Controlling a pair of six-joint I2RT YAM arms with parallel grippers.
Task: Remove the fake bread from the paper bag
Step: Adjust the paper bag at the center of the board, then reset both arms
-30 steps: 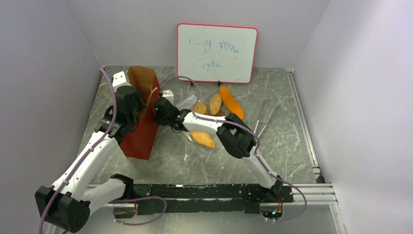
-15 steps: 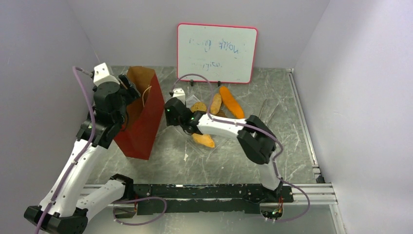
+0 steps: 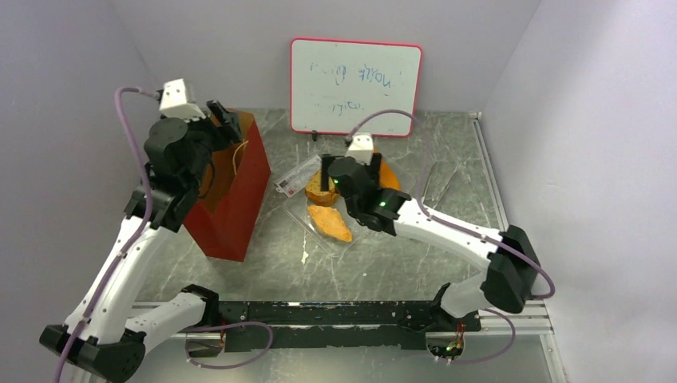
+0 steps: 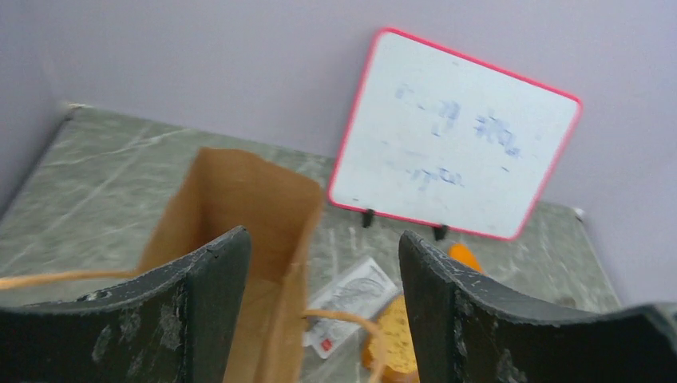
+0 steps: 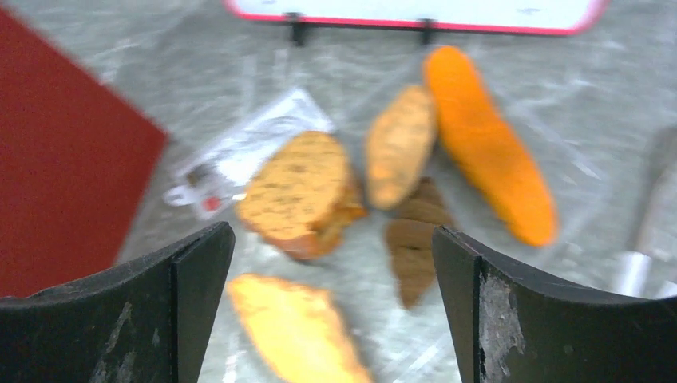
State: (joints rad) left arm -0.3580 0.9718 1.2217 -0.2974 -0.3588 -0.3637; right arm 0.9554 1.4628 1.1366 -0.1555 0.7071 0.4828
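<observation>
The red paper bag [image 3: 233, 195] stands upright at the left, its brown inside [image 4: 231, 199] showing in the left wrist view. My left gripper [image 3: 227, 120] hovers above the bag's far rim, open [image 4: 323, 239] and holding nothing. All the fake bread lies on the table right of the bag: the round crusty slice [image 5: 299, 191], tan roll [image 5: 401, 144], orange baguette [image 5: 488, 144], dark lump [image 5: 415, 239] and yellow wedge [image 5: 295, 327]. My right gripper [image 5: 331, 235] hangs open above these pieces [image 3: 351, 171], its fingers empty.
A whiteboard [image 3: 355, 86] leans on the back wall. A white label card [image 5: 247, 152] lies between bag and bread. Clear plastic [image 3: 315, 239] lies under the bread. Metal tongs [image 3: 431, 191] rest further right. A thin bag handle [image 4: 343, 319] loops below my left fingers.
My left gripper opened and rose off the bag's rim; the bag now stands upright. My right gripper drew away from the bag to the right, over the bread, and opened wide.
</observation>
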